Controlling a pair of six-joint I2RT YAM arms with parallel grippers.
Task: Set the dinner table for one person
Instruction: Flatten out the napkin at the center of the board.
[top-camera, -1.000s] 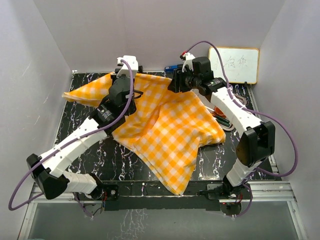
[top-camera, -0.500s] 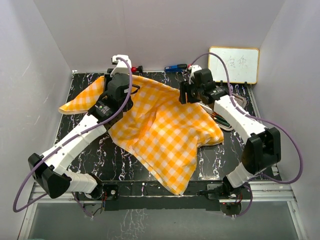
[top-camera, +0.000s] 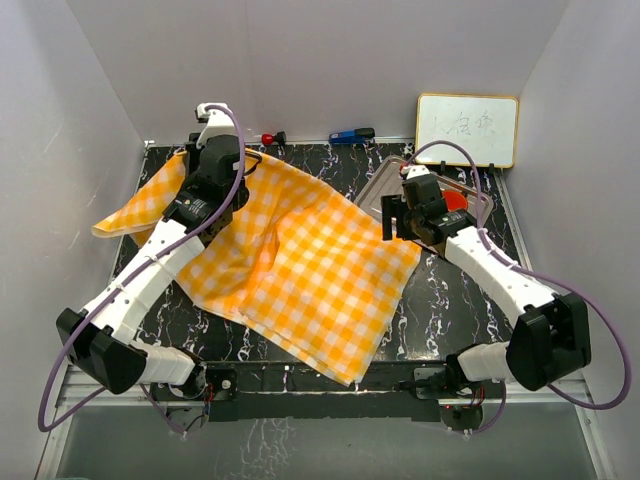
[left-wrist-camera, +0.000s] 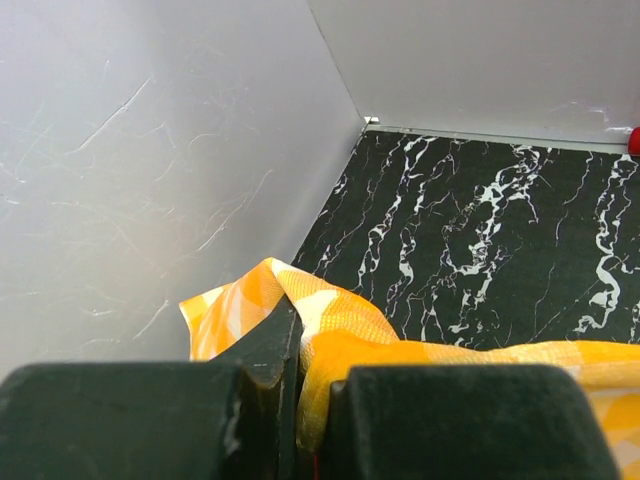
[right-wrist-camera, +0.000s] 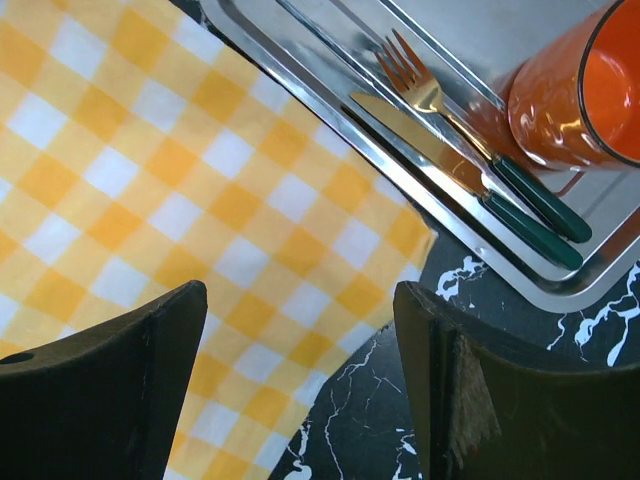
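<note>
**Dinner table and tools, one moment.** The dinner table (top-camera: 455, 300), a black top with white veining, lies beneath both grippers and reaches to the enclosure's white walls. An orange-and-white checked cloth (top-camera: 310, 260) is spread over its middle and left part. The cloth is rumpled on the left gripper's side and flat toward the right gripper.

The left gripper (top-camera: 195, 165) is clamped on the cloth's far edge. In the left wrist view the fabric is pinched in the narrow slit between the two dark fingers (left-wrist-camera: 270, 350). Bare tabletop shows beyond the fingertips, out to the side wall (left-wrist-camera: 150, 150).

The right gripper (right-wrist-camera: 300, 380) hangs over the cloth's corner with its fingers wide apart and nothing between them. Ahead of its fingertips sits a steel tray (right-wrist-camera: 330, 105), whose rim runs just beside the cloth's edge. In the tray a fork (right-wrist-camera: 420, 85) and a knife (right-wrist-camera: 430, 140) lie side by side (both dark-green-handled). An orange cup (right-wrist-camera: 580, 90) stands next to them, on the fork's side.
</note>
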